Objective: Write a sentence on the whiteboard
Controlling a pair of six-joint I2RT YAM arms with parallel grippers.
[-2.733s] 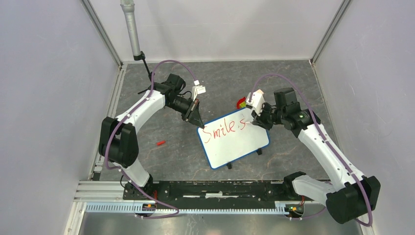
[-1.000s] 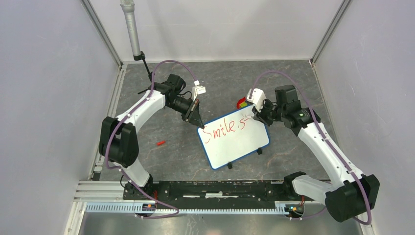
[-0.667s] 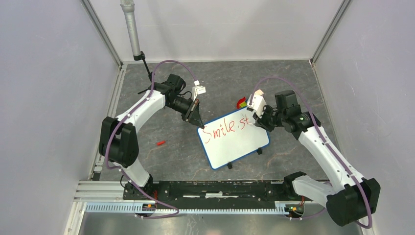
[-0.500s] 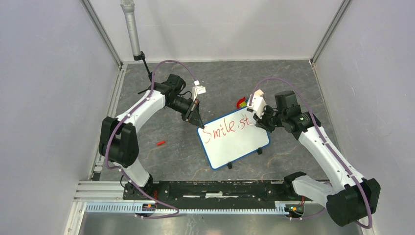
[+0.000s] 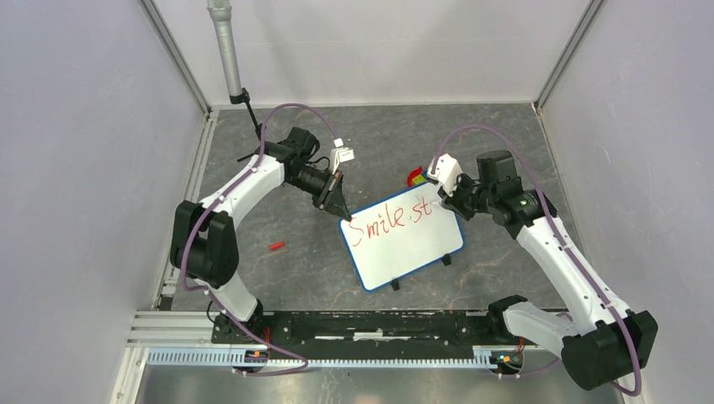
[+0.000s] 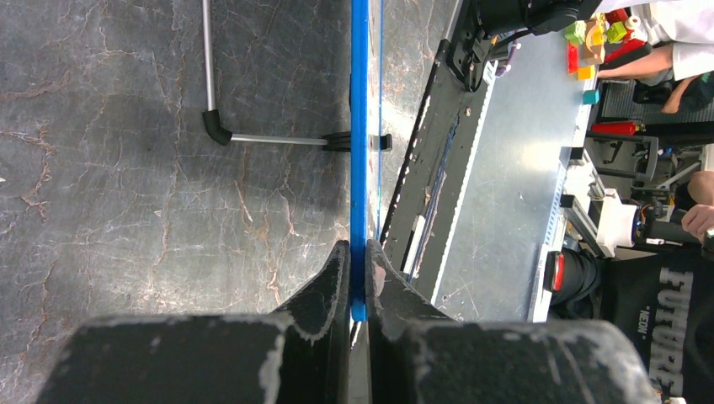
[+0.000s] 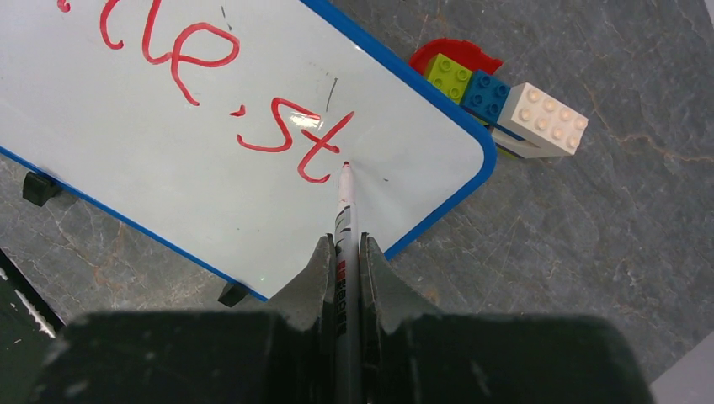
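Note:
The whiteboard (image 5: 404, 244), white with a blue rim, sits tilted on wire legs at the table's middle. Red lettering on it, the sentence (image 5: 394, 221), reads "Smile, st". My left gripper (image 5: 343, 215) is shut on the board's far-left corner; in the left wrist view the blue rim (image 6: 359, 151) runs edge-on between the jaws of the left gripper (image 6: 359, 252). My right gripper (image 5: 444, 204) is shut on a red marker (image 7: 344, 210), seen between the jaws of the right gripper (image 7: 343, 246). The marker's tip rests beside the "t" of the sentence (image 7: 295, 139), near the board's right corner (image 7: 471, 143).
Toy bricks (image 5: 415, 178) in a red holder lie just beyond the board's far edge, seen as green, blue and cream blocks (image 7: 505, 105) in the right wrist view. A small red cap (image 5: 275, 247) lies on the table left of the board. A grey pole (image 5: 225, 46) stands at the back left.
The lettering grew from "Smile, s" to "Smile, st" as the right gripper worked the marker along the board's far edge. The left gripper and the board stayed still.

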